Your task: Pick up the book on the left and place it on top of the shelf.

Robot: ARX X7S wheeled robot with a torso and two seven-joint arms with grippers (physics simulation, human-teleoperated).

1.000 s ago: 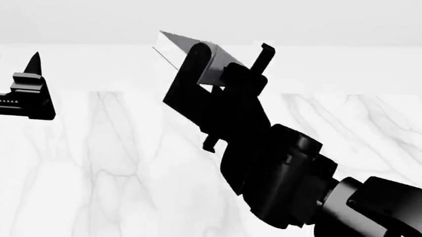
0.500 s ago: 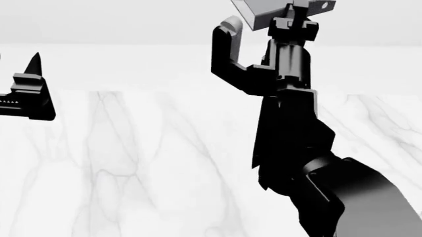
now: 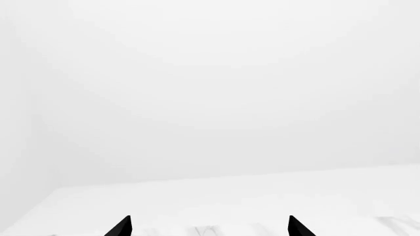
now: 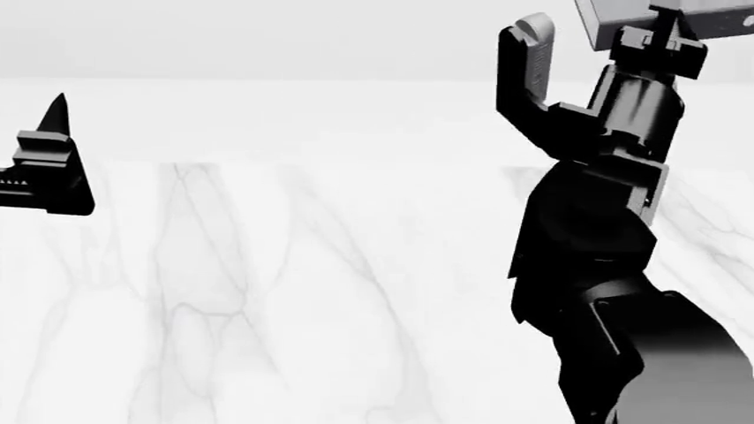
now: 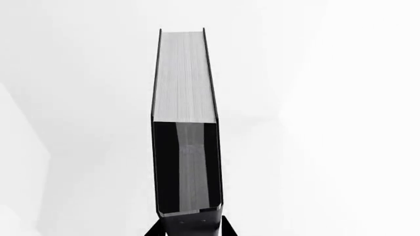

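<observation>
My right gripper [image 4: 659, 22] is raised high at the head view's top right and is shut on the book [image 4: 624, 16], whose grey side runs off the top edge. In the right wrist view the book [image 5: 185, 123] stands out straight from the gripper [image 5: 189, 227], black covers either side of a white page edge. My left gripper [image 4: 41, 168] hangs at the far left of the head view, over the marble table. In the left wrist view its two fingertips [image 3: 121, 227] stand wide apart with nothing between them. The shelf is out of view.
A white marble table [image 4: 236, 291] fills the lower head view, with a plain white wall behind. The right arm [image 4: 601, 265] rises from the lower right corner.
My right arm has lifted the book up and to the right, from the upper middle to the top right corner. The left gripper has not moved.
</observation>
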